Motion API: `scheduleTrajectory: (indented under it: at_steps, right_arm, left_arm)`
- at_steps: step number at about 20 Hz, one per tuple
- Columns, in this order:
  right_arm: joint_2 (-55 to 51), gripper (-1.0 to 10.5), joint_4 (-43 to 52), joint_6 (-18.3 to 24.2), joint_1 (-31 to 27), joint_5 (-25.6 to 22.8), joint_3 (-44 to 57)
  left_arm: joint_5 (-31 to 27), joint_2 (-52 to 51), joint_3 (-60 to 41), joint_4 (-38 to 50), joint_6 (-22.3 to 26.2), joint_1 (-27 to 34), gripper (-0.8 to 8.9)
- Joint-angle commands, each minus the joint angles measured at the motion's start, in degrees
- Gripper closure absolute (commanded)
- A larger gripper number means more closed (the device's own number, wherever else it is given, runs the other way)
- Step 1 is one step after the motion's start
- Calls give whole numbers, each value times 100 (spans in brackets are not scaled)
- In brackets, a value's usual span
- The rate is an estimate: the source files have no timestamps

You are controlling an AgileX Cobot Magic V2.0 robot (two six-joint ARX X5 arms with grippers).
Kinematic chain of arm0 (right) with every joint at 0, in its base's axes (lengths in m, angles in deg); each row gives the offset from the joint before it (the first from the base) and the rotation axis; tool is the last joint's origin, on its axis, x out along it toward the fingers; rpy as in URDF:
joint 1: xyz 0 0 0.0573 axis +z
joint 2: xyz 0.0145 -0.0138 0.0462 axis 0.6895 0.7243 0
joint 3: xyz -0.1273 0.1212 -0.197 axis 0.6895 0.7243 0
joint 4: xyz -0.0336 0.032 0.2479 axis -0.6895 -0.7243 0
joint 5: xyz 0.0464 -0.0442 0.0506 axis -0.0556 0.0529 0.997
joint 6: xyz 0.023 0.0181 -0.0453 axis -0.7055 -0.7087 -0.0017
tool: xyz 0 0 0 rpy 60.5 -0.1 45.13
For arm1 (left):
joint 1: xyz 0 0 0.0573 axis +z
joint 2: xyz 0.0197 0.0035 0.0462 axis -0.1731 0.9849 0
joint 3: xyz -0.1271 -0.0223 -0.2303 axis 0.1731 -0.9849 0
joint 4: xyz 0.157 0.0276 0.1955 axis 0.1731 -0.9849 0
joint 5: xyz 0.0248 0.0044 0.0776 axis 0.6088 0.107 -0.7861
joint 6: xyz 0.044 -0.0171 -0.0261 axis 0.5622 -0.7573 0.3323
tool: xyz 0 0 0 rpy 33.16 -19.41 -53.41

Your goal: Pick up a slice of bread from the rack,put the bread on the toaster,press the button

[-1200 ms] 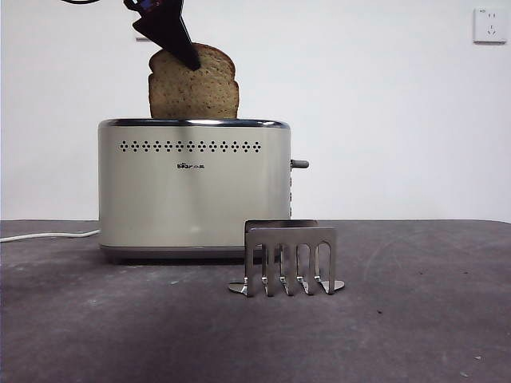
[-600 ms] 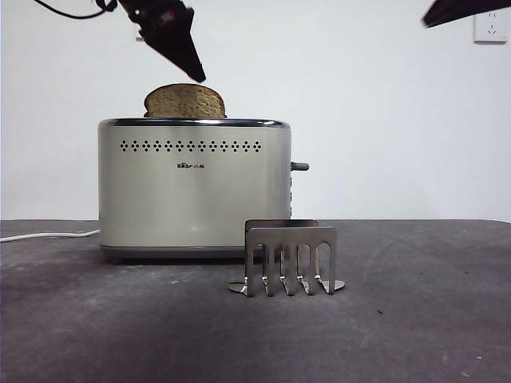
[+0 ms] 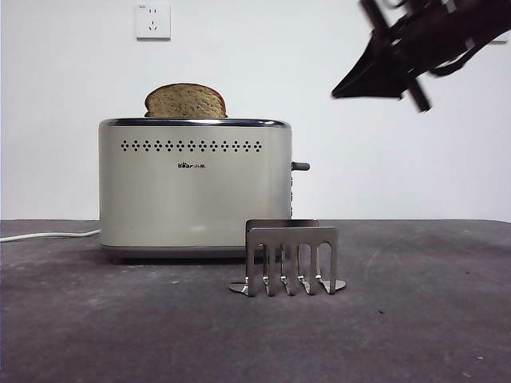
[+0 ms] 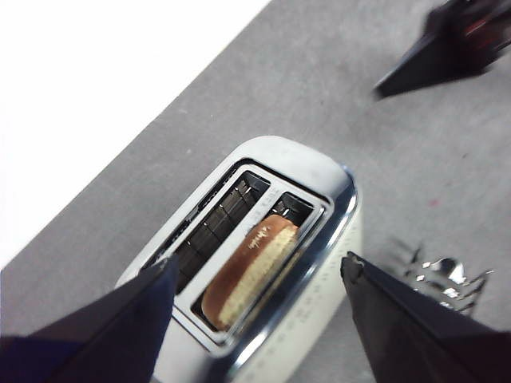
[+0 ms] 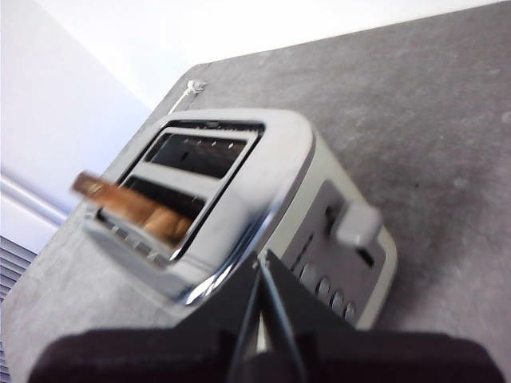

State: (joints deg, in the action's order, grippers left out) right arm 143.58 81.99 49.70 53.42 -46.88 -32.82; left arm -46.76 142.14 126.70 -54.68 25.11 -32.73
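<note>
The slice of bread point(image 3: 185, 100) stands in the toaster's point(image 3: 192, 191) slot with only its domed top showing. In the left wrist view the bread point(image 4: 239, 279) sits in the slot nearer the vent-hole side of the toaster point(image 4: 339, 179). My left gripper point(image 4: 258, 262) hangs open and empty high above it, out of the front view. My right gripper point(image 3: 337, 94), shut and empty, is up and to the right of the toaster, above the button point(image 3: 300, 166). The right wrist view shows its jaws point(image 5: 262, 260) over the toaster point(image 5: 279, 159), near the button point(image 5: 357, 223). The rack point(image 3: 289, 259) stands empty in front.
A white power cord point(image 3: 40, 236) runs left from the toaster across the dark table point(image 3: 415, 319). A wall socket point(image 3: 152, 21) is on the white wall behind. The rack also shows in the left wrist view point(image 4: 443, 275).
The bread was let go and dropped into the slot. My left gripper rose out of the front view. My right gripper came in from the top right, down towards the toaster's button side.
</note>
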Motion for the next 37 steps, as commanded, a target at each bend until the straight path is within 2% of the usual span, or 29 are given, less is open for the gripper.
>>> scheduleTrajectory:
  at_steps: [1,8,11,15,19,24,28,37]
  right_arm:
    - [507,959,39,-83,107,2,-448]
    - [1510,959,35,-101,286,-96,-1248]
    - [1755,959,39,-76,348,-328,-1311]
    - [1998,959,31,-74,382,-321,-1314]
    - [2186,959,-42,28,426,-452,-1311]
    - [2518,959,-616,564,455,-748,-1311]
    - [2750,959,-857,632,461,-1051,-1311]
    - [2800,959,-868,673,461,-1045,-1311]
  left_arm:
    - [26,-262,15,-155,-437,-2,464]
    - [28,-776,15,-529,-697,-4,468]
    - [26,-896,15,-599,-697,-4,468]
    - [28,-931,15,-662,-697,-4,468]
    - [28,-929,15,-704,-697,-4,468]
    - [28,-929,15,-704,-697,-4,468]
    - [28,-929,15,-704,-697,-4,468]
    - [26,-929,15,-765,-697,-4,468]
